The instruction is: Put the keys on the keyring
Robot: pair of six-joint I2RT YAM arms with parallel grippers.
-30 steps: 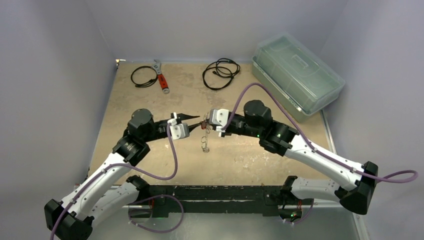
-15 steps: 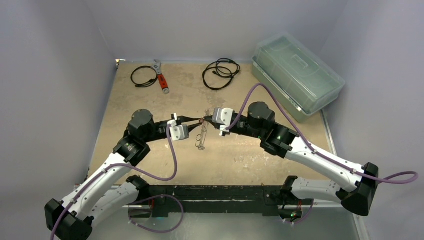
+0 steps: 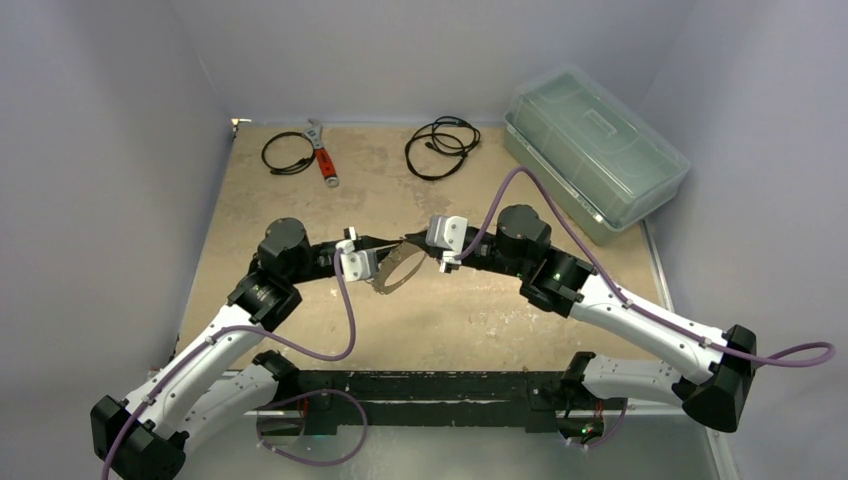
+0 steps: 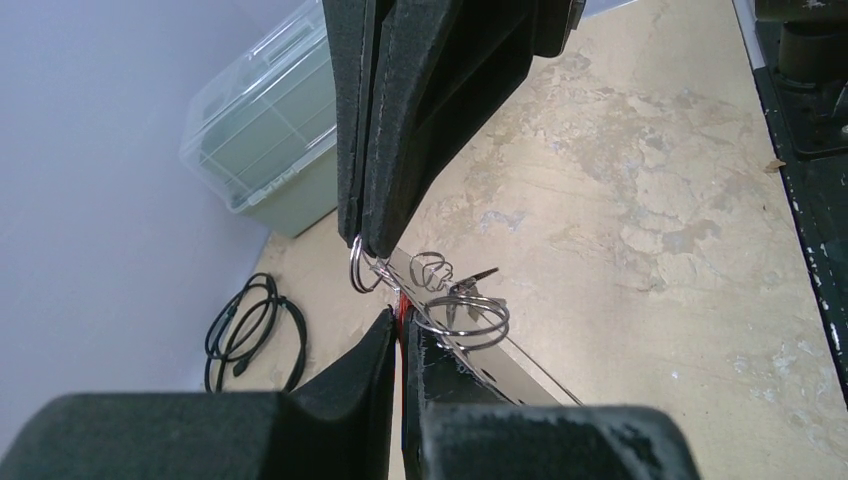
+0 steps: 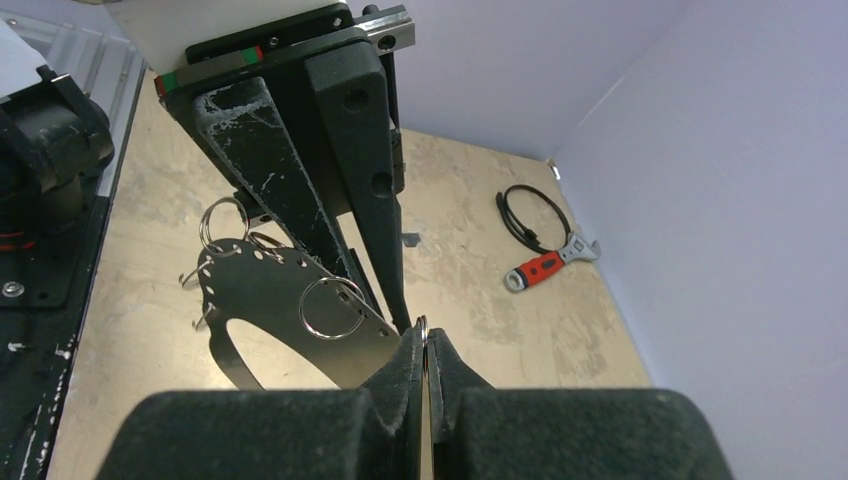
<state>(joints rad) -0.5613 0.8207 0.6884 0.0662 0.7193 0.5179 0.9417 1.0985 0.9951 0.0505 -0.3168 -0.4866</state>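
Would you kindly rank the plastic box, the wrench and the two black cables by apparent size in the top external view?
1. clear lidded plastic box
2. middle black cable coil
3. left black cable coil, slightly smaller
4. red-handled wrench, about as long as that coil but far slimmer

The top camera is looking down from behind on the whole table (image 3: 460,320); the wrist cameras are facing each other closely, sharing the keyring (image 5: 260,290)
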